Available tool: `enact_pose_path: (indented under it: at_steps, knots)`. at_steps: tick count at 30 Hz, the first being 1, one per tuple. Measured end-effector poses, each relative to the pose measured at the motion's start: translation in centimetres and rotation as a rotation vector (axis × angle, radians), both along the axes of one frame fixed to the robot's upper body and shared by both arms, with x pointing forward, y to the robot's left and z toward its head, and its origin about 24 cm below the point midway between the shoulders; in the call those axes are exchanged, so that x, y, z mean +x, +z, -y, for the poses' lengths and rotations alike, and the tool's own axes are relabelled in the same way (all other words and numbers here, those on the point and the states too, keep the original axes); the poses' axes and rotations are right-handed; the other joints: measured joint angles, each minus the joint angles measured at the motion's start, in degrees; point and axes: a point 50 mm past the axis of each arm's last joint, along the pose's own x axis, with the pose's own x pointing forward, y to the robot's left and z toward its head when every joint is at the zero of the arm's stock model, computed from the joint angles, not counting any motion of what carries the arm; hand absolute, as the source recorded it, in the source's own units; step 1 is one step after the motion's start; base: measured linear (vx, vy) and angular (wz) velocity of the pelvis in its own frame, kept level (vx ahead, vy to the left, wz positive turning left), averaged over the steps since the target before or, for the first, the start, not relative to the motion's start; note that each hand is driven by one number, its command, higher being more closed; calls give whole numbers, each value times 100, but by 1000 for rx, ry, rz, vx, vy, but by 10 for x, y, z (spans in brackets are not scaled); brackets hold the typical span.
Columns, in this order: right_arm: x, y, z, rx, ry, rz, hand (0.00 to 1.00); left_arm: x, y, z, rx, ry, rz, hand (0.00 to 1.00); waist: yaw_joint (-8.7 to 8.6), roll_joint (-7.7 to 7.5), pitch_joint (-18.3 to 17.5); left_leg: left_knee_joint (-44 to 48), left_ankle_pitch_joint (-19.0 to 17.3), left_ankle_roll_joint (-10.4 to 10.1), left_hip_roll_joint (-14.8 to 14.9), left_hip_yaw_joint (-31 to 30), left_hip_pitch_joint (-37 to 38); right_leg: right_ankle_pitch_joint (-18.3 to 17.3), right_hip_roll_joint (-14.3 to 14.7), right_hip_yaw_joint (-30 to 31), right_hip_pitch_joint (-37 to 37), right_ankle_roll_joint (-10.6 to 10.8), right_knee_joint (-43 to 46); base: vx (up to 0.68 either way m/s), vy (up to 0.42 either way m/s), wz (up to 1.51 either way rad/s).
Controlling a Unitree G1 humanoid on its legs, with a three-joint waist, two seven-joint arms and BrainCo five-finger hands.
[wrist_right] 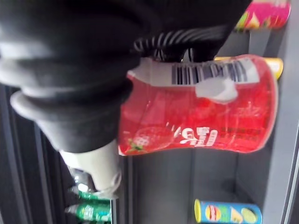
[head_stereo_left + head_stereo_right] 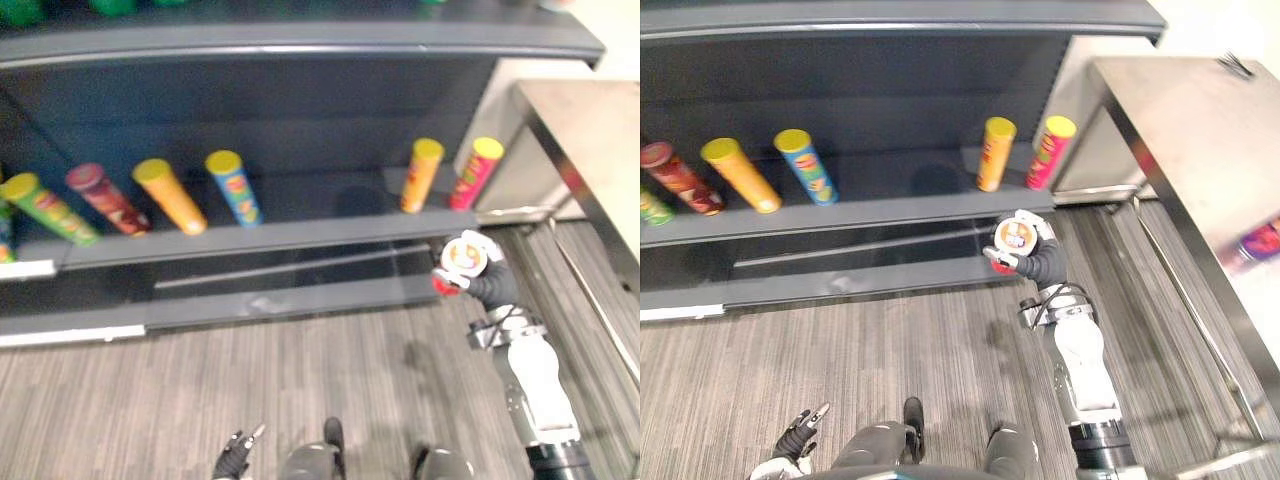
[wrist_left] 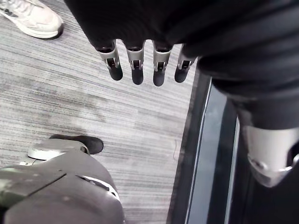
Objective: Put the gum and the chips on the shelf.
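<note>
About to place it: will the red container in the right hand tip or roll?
Probably stands stably: the red container looks squat and wide compared with the tall orange chip can. Laid on its round side it would likely roll.

Bright, even light falls from overhead. The pale brushed-steel table [image 2: 1200, 130] glares almost white, and the white lid of the red plastic tub [image 2: 462, 256] shines. The dark grey metal shelf unit [image 2: 300, 232] is dim under its upper board. Soft shadows blotch the grey striped carpet [image 2: 250, 380].
</note>
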Motion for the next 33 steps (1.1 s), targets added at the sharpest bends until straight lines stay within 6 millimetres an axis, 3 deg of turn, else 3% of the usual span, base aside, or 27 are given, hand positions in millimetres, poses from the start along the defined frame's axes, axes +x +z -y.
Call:
enact_pose_path:
  at_steps: [3, 5, 6, 8, 13, 19, 22, 26, 27, 28, 30, 33]
  knots:
    - [-9, 2, -3, 1, 27, 13, 100, -1, -1, 3, -3, -34, -10, 0, -89, -18, 0, 278, -118, -138, -158, -460, 1, 229, 149, 348, -127, 332, -670, 188, -43, 98]
    - [-12, 3, -3, 30, 47, 16, 100, 0, -1, 4, -4, -39, -10, 0, -80, -178, -11, 463, -251, -301, -259, -565, -12, 742, 112, 294, 64, 509, -1220, 210, -174, 75]
    - [-12, 4, -3, 31, 50, 18, 100, 0, -3, 7, -15, -34, -15, 0, -50, -116, 12, 548, -319, -349, -177, -583, -33, 734, 166, 234, 123, 553, -1265, 196, -215, 23]
    - [-11, 4, -5, 41, 63, 20, 100, -8, -6, 14, -39, -28, -39, 0, -25, 17, -20, 562, -416, -512, 147, -537, -100, 782, 498, 127, 234, 422, -1553, 120, -166, -7]
    - [-17, -4, 4, 69, 35, -14, 100, -12, -8, 15, -47, -31, -55, 0, -98, 61, -41, 165, -310, -750, 392, -687, 123, 705, 761, -112, 479, 257, -1755, 129, -155, 11]
    - [-20, -7, 8, 79, 11, -25, 100, -8, -8, 15, -47, -45, -48, 0, -92, 71, -50, -196, -77, -835, 393, -700, 304, 661, 759, -195, 506, 206, -1752, 46, -27, 8]
    - [-24, -14, 7, 106, -4, -52, 100, -7, -7, 15, -46, -46, -46, 0, -116, 65, -50, 17, -79, -836, 377, -689, 283, 437, 715, -200, 504, 169, -1486, -28, -20, 13]
    - [-33, -31, 11, 115, -33, -128, 100, -4, -6, 15, -51, -45, -28, 0, -100, 53, 14, 1988, -72, -822, 474, -450, -404, 79, 618, -330, 761, 79, -1220, -91, -72, 22]
    - [-35, -33, 12, 122, -39, -138, 100, -4, -6, 16, -56, -57, -27, 0, -115, 15, 59, 2520, 156, -797, 542, -394, -599, 45, 607, -331, 955, 44, -1245, -71, -55, 3]
    - [-36, -33, 12, 124, -41, -139, 100, -4, -5, 15, -54, -58, -27, 0, -121, -45, 74, 2614, 145, -756, 563, -328, -654, 44, 577, -333, 1010, 40, -1300, -75, -36, -1]
    - [-37, -34, 14, 128, -51, -142, 100, -1, -4, 13, -59, -66, -18, 0, -167, -26, 81, 2265, -66, -741, 739, -150, -830, 47, 510, -323, 976, 34, -1375, -18, 18, -7]
    - [-37, -37, 15, 130, -57, -156, 100, -4, -5, 13, -60, -64, -24, 0, -265, -7, 76, 1212, -33, -820, 844, -242, -754, 50, 448, -186, 852, 30, -1416, 37, 134, -21]
